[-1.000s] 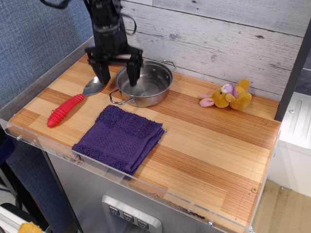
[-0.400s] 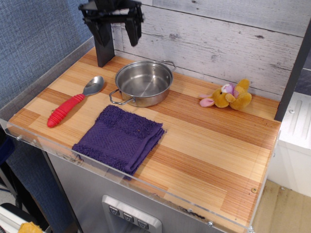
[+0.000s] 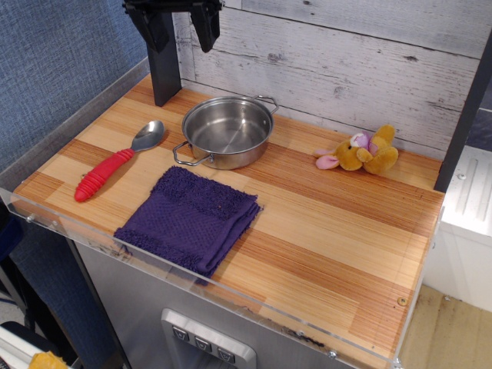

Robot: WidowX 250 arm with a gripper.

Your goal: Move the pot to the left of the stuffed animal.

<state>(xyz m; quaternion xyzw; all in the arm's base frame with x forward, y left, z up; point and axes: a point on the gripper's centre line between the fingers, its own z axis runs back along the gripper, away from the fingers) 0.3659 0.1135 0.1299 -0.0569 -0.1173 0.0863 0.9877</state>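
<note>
- Gripper [image 3: 183,29]: raised at top edge, jaws spread, holding nothing.
- Pot [image 3: 227,131]: upright on wooden counter [image 3: 338,223], near back wall, left of stuffed animal [image 3: 361,152], well apart.
- Red-handled spoon [image 3: 115,162]: just left of pot.
- Purple cloth [image 3: 191,218]: in front of pot.

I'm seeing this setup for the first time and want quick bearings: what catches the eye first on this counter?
The shiny steel pot stands near the back wall, with the red-handled spoon to its left and a folded purple towel in front of it. The small yellow stuffed animal lies apart at the right by the wall. The black gripper hangs open, high above the back left corner, holding nothing.
</note>
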